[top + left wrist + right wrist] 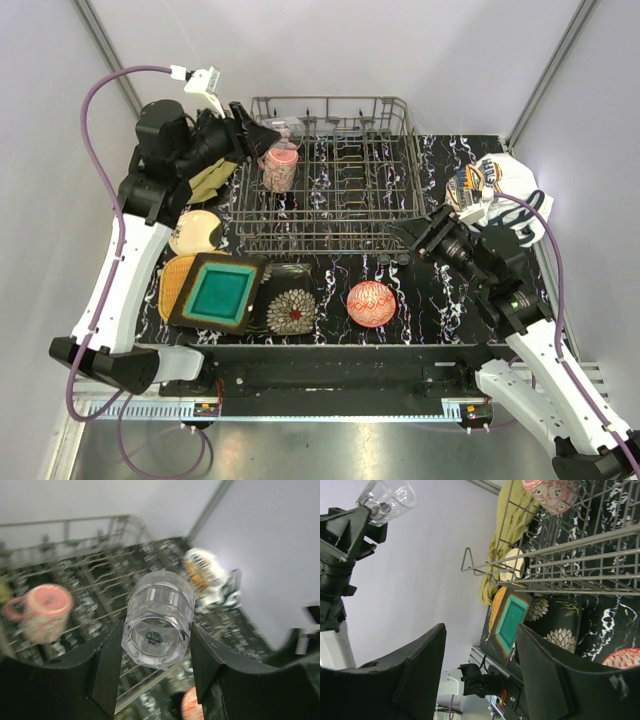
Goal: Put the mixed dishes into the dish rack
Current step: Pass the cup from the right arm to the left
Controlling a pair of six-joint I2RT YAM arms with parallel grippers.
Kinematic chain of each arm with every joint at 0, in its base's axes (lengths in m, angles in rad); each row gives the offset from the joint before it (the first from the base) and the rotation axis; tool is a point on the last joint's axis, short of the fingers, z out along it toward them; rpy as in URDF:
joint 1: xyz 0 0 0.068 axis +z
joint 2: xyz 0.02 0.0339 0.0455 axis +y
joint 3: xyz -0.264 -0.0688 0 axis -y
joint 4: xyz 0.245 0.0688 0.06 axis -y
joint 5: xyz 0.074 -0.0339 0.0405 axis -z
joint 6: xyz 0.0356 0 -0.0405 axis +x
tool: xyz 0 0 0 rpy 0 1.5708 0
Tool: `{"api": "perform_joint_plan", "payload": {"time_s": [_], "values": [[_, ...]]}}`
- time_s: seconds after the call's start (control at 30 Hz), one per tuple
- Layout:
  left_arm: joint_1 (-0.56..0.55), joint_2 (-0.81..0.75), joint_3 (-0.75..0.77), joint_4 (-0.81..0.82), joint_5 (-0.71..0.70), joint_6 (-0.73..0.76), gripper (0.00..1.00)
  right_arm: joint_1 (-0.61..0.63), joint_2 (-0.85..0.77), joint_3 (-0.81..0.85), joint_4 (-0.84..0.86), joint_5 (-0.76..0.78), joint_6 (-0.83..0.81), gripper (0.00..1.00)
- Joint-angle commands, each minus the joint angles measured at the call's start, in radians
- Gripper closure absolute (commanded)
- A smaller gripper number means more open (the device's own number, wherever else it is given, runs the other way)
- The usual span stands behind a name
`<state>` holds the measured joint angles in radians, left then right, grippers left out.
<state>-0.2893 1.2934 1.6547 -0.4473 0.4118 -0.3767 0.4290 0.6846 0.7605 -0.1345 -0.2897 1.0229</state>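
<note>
Black marbled tabletop (430, 290) w/ white veins, plain pale walls all round. The big grey wire dish rack (340, 190) sits at the far middle.

The clear faceted drinking glass (159, 625) is up in the air over the rack's far-left corner, pinched in the left gripper (157, 655). Fingers are closed in on its side walls down near the thick base, so about half open w/ the glass between them. The right gripper (481, 635) is spread apart w/ nothing in it, hanging by the rack's near-right corner.

Handling, imo: light, totally rigid, slick-walled and breakable, so it probably won't forgive a knock on the tines. The low grip near the heavy base looks like the right spot, since the thin rim is the weak bit.

Orientation: base faces back at the left wrist cam and the mouth points away from the wrist. The long axis runs in line w/ the fingers, tipped well off upright, and the exact angle is hard to tell.

Already in the rack is a pink patterned cup (281, 168), near the left end. The other dishes are on the table in front of the rack.
</note>
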Motion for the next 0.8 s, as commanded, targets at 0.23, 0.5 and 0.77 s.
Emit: {"api": "perform_joint_plan", "payload": {"time_s": [0.23,0.5,0.77], "values": [[-0.065,0.127,0.077,-0.289,-0.456,0.335,1.0,-0.003,0.001,0.048,-0.086,0.049,-0.069,0.33],[-0.113,0.221,0.089,-0.307,-0.564,0.371,1.0,-0.004,-0.031,0.023,-0.102,0.064,-0.061,0.33],[-0.114,0.346,0.145,-0.326,-0.596,0.395,1.0,-0.004,-0.042,0.011,-0.123,0.069,-0.076,0.33]]}}
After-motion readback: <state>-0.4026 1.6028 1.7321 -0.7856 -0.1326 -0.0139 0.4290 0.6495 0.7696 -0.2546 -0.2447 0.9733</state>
